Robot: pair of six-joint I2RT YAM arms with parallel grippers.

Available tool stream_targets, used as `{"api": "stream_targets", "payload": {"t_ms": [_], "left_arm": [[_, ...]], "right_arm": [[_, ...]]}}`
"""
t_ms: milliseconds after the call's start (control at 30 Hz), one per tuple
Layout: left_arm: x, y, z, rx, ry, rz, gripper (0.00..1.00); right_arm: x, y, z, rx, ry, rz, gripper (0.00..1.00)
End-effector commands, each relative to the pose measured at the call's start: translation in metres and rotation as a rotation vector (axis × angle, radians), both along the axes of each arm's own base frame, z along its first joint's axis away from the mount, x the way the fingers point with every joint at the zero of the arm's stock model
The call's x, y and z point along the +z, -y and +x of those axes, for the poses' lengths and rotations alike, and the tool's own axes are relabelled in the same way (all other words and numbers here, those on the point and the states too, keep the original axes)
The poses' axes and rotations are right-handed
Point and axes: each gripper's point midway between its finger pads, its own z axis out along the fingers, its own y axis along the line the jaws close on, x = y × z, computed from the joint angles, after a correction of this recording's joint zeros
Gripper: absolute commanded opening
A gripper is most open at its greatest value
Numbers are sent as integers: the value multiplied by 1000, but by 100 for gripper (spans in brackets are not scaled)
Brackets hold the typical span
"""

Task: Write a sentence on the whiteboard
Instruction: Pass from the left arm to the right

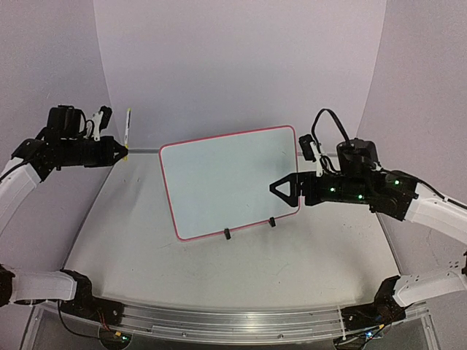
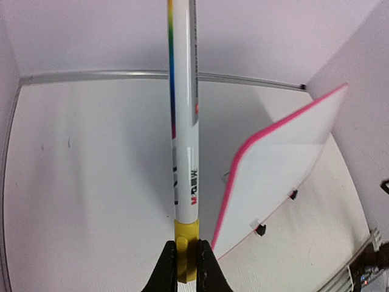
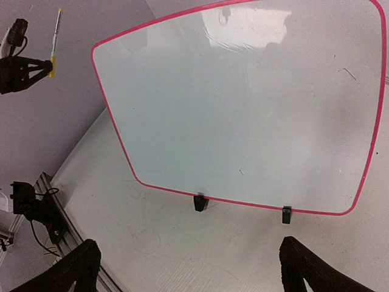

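1. Step: we judge this the start of the job. The marker is in hand and no writing has begun; none of the sentence shows on the whiteboard (image 1: pixel 226 182), which is blank in every view.
2. Board: it stands on its two black feet (image 1: pixel 227 234) mid-counter (image 1: pixel 219 284), leaning back, w/ its face turned toward the right arm.
3. The left tool (image 1: pixel 122 153) is clenched on the marker (image 1: pixel 128 124), pinching its yellow end. The pen stands upright at the far left, well apart from the board's left edge.
4. We can't tell which end is the nib, or whether a cap is on: the far end runs out of the left wrist view and is too small from the top.
5. The right tool (image 3: pixel 188 243) is spread wide & grasps nothing. It sits in front of the board's face, near the lower right corner.
6. Next move, as we see it: swing the left arm across and tip the pen so its writing end meets the face near the upper left.
7. The right tool prob. needs to pinch or brace the rim first, since a board on small feet may slide or tip under pen pressure.
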Motion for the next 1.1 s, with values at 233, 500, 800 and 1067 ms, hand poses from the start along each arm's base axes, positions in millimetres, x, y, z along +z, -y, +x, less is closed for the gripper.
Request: {"api": "stream_targets", "payload": {"t_ms": [233,500,800,1067], "left_arm": [[18,87,-96,-588,-63,15,0],[-26,159,-149,-865,-155,163,0],[-37,218,-179,-1101,-145,168,0],[-39,234,-184,-1170,-164,142,0]], "right_arm": [[30,-46,-38,446,-198,89,97],[16,-76,-60,645,-410,148,93],[6,-90,-72,709,-468,158,90],[-6,-110,-83,772,-485,165,81]]}}
